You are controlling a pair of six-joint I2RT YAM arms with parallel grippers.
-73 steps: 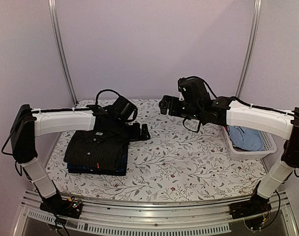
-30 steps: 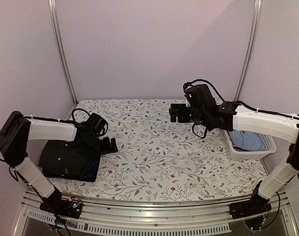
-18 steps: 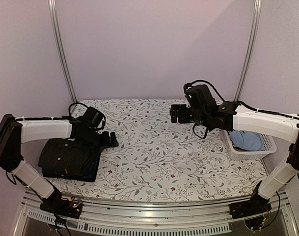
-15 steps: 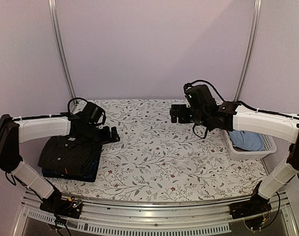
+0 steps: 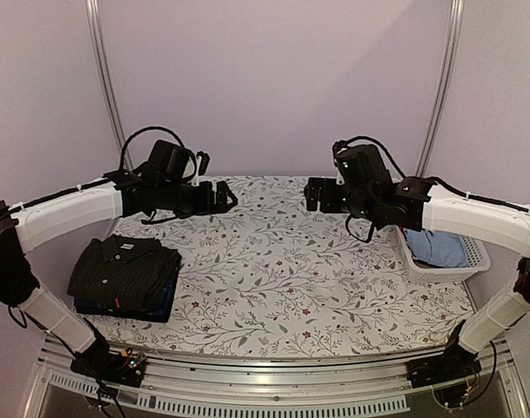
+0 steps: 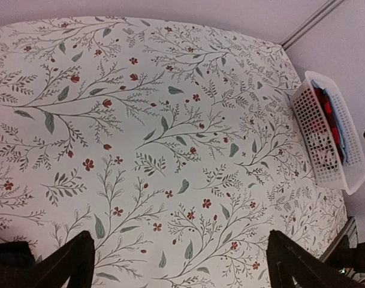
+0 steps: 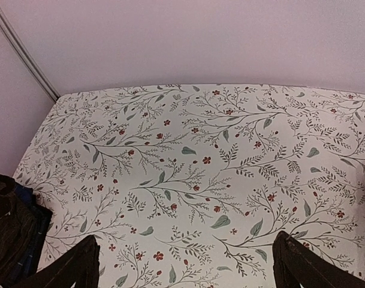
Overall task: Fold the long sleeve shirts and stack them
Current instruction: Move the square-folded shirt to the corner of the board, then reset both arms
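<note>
Both pincers hang with jaws wide apart and nothing between them: the left pincer and the right pincer face each other above the far half of the table, well apart. Nearer than the left pincer and off to its left, well clear of it, lies the folded black pinstriped shirt, collar towards the far side. It rests on top of the folded navy shirt, whose edge shows along the stack's near and right sides. Under both pincers spreads the floral tablecloth. To the right of the right pincer and nearer than it, partly under that arm, stands a white basket with blue cloth inside
</note>
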